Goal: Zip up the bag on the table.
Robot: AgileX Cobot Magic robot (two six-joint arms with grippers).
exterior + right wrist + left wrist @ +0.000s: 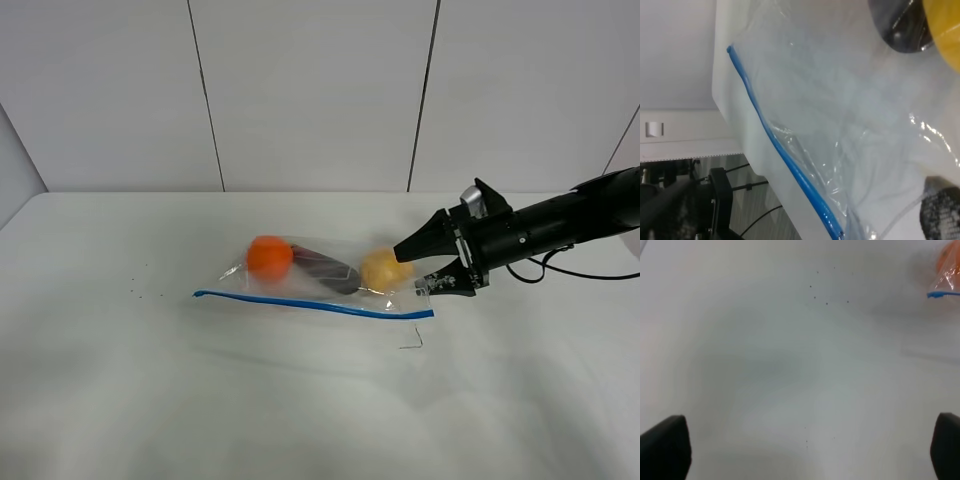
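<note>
The right hand (425, 277) is seen low over the white counter (120, 400), reaching in on a black arm (560, 225) from the right of the high view. Its dark fingers (420, 245) are spread, one lying over the right end of the bag (330, 290) beside the yellow fruit (383, 268), the other set lower by the bag's corner. No plastic is pinched between them.

From the hand outward, the clear bag is laid on the counter, its blue zipper strip (310, 304) raised and running along the edge nearer the camera, from just below the hand away to the left. Past the yellow fruit, a dark purple fruit (328, 270) is seen through the plastic, and beyond that an orange fruit (269, 257) at the bag's far end. In the right wrist view the strip (785, 160) is shown crossing crinkled plastic, with the yellow fruit (945, 30) and the purple one (902, 25) at the frame's edge. A small bent line is seen just beneath the hand.

The left hand (805, 452) is held well apart from the bag, over bare counter (790, 365). Its two dark fingertips (665, 447) are spread wide with nothing between them; only the strip's end (942, 293) and a sliver of orange (950, 262) are caught in its view.
</note>
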